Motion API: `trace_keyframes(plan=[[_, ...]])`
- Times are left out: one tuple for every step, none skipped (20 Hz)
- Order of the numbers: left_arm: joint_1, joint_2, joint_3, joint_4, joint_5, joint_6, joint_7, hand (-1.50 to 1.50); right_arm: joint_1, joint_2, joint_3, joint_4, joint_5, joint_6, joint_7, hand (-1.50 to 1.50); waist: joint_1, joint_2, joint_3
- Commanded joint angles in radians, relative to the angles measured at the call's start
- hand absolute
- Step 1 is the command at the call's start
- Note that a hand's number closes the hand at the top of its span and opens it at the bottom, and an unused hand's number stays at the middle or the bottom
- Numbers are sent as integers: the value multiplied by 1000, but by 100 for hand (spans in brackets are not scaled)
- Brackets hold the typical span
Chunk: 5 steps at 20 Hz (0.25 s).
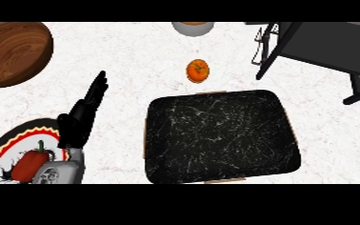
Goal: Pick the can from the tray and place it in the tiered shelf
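**No can on the tray that I can see**

My left hand [83, 117] is at the left side of the counter. Its fingers [97, 88] are straight and point away from me. They hold nothing. I cannot see my right hand at all.

Just under my left hand is a plate [13, 140] with a red pepper [29, 166] on it. To the right of my fingers lies the black tray [218, 138]. It looks bare, with no can on it.

Past the tray sits a small orange fruit [198, 70]. Farther still, at the far edge, is a grey round thing [193, 27]. It may be the can, but I cannot tell. It is well away from my fingers, up and to the right.

The dark tiered shelf [316, 43] stands at the far right. I think my right hand would be nearer to it.
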<state>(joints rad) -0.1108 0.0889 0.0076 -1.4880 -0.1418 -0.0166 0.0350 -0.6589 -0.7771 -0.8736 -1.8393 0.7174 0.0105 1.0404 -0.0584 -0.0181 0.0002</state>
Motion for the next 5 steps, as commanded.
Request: trace_keyframes(plan=[[18,11,21,9,14,-6,-8,0,139,-33,-150,-137,-152,242,51,-150,-20,-4,1],[-14,4,19,17,8,3,-13,0,165,-3,-221,-157,-200,254,48,-150,-26,-3,1],[-30,11,24,5,2,11,29,0,165,-9,-277,-197,-250,284,64,-150,-25,-5,1],[31,-1,14,33,0,7,-61,0,217,-6,-357,-145,-280,287,-7,-150,-14,1,2],[3,-11,6,36,0,9,-32,0,240,10,-391,-188,-323,331,8,-150,-14,1,1]])
